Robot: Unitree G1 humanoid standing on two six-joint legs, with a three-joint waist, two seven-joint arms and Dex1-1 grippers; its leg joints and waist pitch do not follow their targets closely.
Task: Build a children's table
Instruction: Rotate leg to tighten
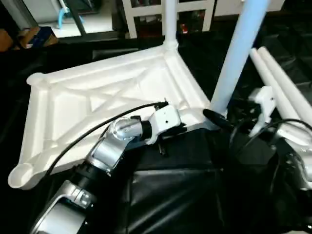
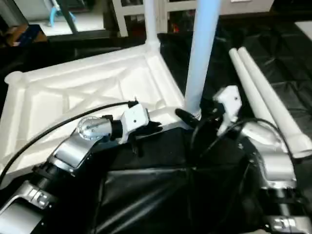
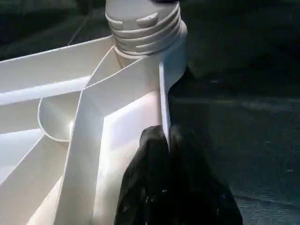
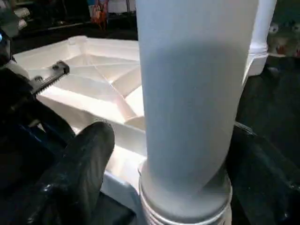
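White plastic dominates the bench: the children's table top (image 1: 102,105) lies upside down on black sheeting (image 1: 170,195), its X-ribbed underside facing up, two round corner sockets on the left side open. At left, the left gripper (image 1: 168,132) pinches the top's near rim wall (image 3: 164,103), its black fingers (image 3: 154,187) narrowed tight on the thin edge and steadying the panel. At the far corner one leg (image 1: 169,22) already stands upright in its socket. To its right, at the near right corner, a second leg (image 1: 239,53) rises with its long axis close to vertical, leaning slightly; its ribbed foot (image 3: 143,28) sits at the corner socket, and whether it is fully seated cannot be told. The right gripper (image 4: 183,154) brackets this leg low down, one finger (image 4: 79,164) on either side of the tube just above the socket, jaws spread wide around it; whether the pads actually press the tube cannot be told. The coming move likely turns on this: the leg lies directly between the right gripper's fingers, so the right arm is the one placed to drive or twist it down along its upright axis while the left holds the top. Farthest right, two spare legs (image 1: 287,92) lie side by side on the sheeting, running away from the robot. No brand, label or legible writing appears on any part.
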